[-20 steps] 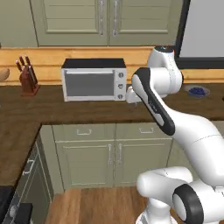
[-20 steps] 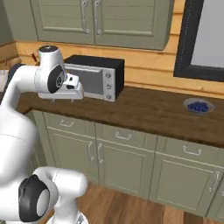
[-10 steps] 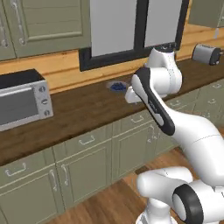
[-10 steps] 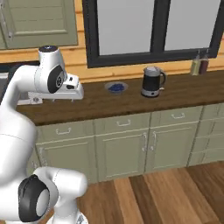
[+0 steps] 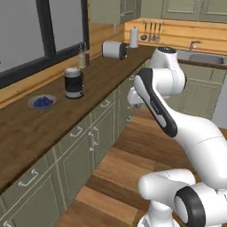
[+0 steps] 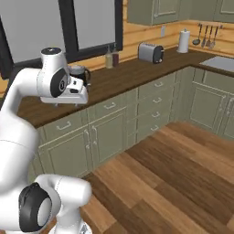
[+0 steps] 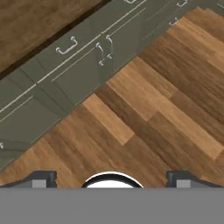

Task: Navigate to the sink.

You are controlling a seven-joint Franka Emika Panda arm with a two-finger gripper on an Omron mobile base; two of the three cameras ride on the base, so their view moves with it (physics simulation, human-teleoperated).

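The grey metal sink (image 5: 203, 57) is set in the far counter past the corner, with its bent faucet (image 5: 193, 44) behind it. A corner of the sink (image 6: 220, 63) also reaches the right edge of the right base view. My gripper (image 7: 111, 180) hangs over the wooden floor (image 7: 148, 113) in front of the cabinet doors. Its two dark fingertips (image 7: 42, 179) stand wide apart, open, with nothing between them. The hand (image 5: 135, 96) is held out from the arm at counter height, far from the sink.
A long wooden counter (image 5: 53, 119) runs along the left with a blueberry bowl (image 5: 42, 102), black kettle (image 5: 73, 82), bottles (image 5: 83, 57), toaster (image 5: 114, 49) and paper towel roll (image 5: 134, 37). Green cabinets (image 6: 151, 105) line the open floor (image 6: 183, 173).
The whole picture has swept along the counter as the base moved: the microwave is gone, the window and kettle slid past, and the corner with the sink has come into view. The arm's pose is unchanged.
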